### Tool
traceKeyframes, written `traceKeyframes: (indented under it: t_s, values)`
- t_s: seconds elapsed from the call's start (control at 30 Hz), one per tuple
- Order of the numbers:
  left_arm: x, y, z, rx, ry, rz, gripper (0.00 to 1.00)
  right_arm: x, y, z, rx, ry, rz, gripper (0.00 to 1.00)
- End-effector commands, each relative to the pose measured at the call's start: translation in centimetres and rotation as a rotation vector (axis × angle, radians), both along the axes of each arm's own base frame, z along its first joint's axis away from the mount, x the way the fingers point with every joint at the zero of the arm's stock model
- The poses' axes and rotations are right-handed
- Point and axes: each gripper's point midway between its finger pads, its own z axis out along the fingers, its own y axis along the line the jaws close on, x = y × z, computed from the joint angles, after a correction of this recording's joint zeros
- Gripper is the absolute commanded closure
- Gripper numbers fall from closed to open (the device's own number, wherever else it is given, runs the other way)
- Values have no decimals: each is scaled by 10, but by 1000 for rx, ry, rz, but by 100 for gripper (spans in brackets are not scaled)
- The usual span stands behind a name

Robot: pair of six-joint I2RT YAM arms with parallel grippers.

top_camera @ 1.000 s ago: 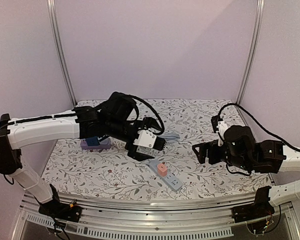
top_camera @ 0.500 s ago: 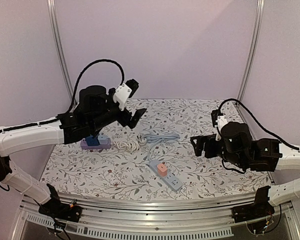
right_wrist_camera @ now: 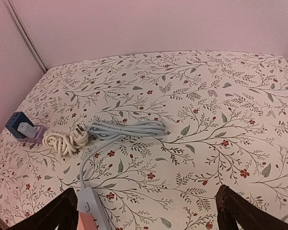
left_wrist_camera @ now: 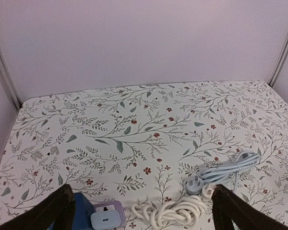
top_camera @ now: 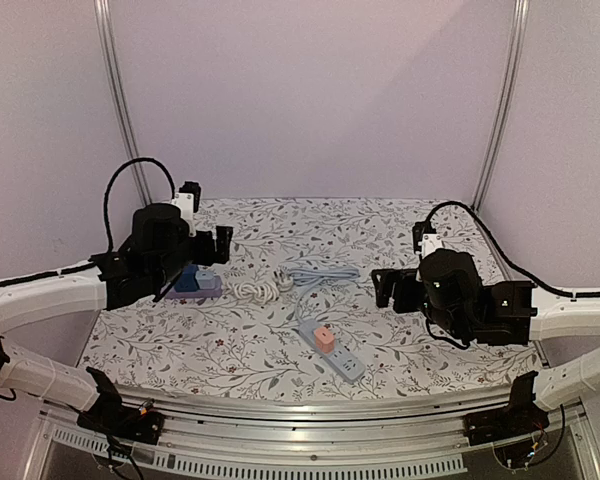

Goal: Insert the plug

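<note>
A grey-blue power strip (top_camera: 338,352) lies near the front middle of the table, with a pink plug (top_camera: 323,338) seated in it. Both show at the bottom left of the right wrist view, the strip (right_wrist_camera: 89,207) and the pink plug (right_wrist_camera: 84,223). My left gripper (top_camera: 214,246) is open and empty, back at the left above a purple strip (top_camera: 198,290). My right gripper (top_camera: 384,288) is open and empty, to the right of the grey-blue strip. The left gripper (left_wrist_camera: 144,216) and right gripper (right_wrist_camera: 150,216) hold nothing between their fingers.
The purple strip (left_wrist_camera: 111,209) carries a blue adapter (left_wrist_camera: 81,211) and a pale blue charger (left_wrist_camera: 102,220). A knotted white cord (left_wrist_camera: 175,211) lies beside it. The grey strip's bundled cable (right_wrist_camera: 129,128) and its plug (left_wrist_camera: 196,184) lie mid-table. Walls and metal posts (top_camera: 120,110) enclose the table.
My left arm has drawn back from above the grey-blue strip to the far left by the purple strip. My right arm has shifted slightly left. The pink plug has stayed in the strip.
</note>
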Motion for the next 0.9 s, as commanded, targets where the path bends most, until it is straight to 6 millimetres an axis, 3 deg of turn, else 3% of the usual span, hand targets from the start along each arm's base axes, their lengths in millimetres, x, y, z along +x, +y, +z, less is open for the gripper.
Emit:
traceKeyframes:
  t_s: [0.0,0.1,0.23,0.53,0.87]
  values:
    - [-28,41,-15,-59,42,127,0,5,0,-18,-22,-12,-18,1]
    - [-49,56,-25,-77,72,139,1,4,2,-27,-34,-22,5,1]
    - [-74,78,-35,-92,81,168,1,7,-12,-33,12,-5,-1,1]
    - [-108,129,-27,-151,9,288,1,3,-42,-23,213,27,34,1]
    - [-112,135,-27,-162,-7,300,1,-5,-54,-3,291,-19,62,1]
